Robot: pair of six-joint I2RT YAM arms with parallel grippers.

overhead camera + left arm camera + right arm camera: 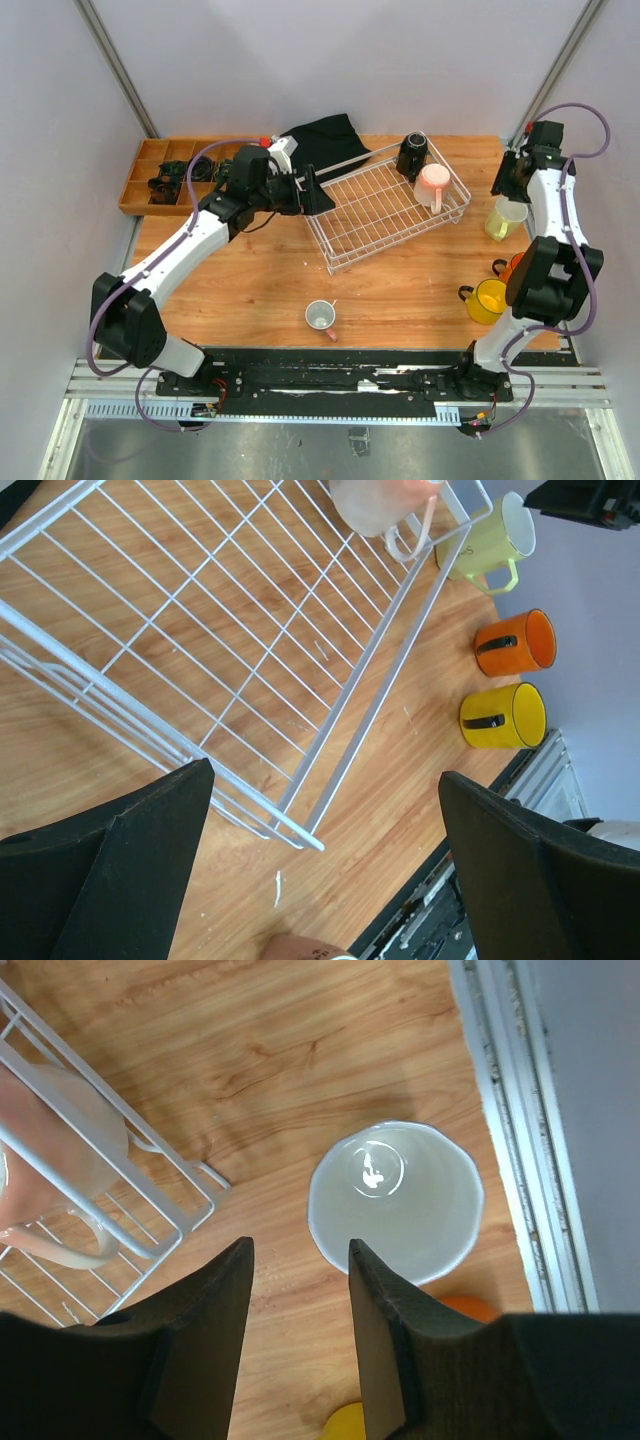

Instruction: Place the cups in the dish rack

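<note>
Wooden tabletop, pale walls. From above, the white wire dish rack (pixel 385 205) lies slantwise, long axis near-left to far-right, with two cups at its far end: black mug (pixel 412 153) and pale pink mug (pixel 434 186). Four sit outside: yellow-green mug (pixel 505 216), orange mug (pixel 510 267) and yellow mug (pixel 487 300) at right, small dusty pink mug (pixel 321 317) in front. Left wrist: left gripper (pixel 322 780) gapes wide, empty, over the rack's corner. Right wrist: right gripper (pixel 300 1245) half-parted, gripping nothing, above the upright yellow-green mug's rim.

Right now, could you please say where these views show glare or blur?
Top external: evenly lit and sharp across the dish rack. Left wrist: the black fingers show little detail. Right wrist: a bright glare ring inside the pale yellow-green cup.
</note>
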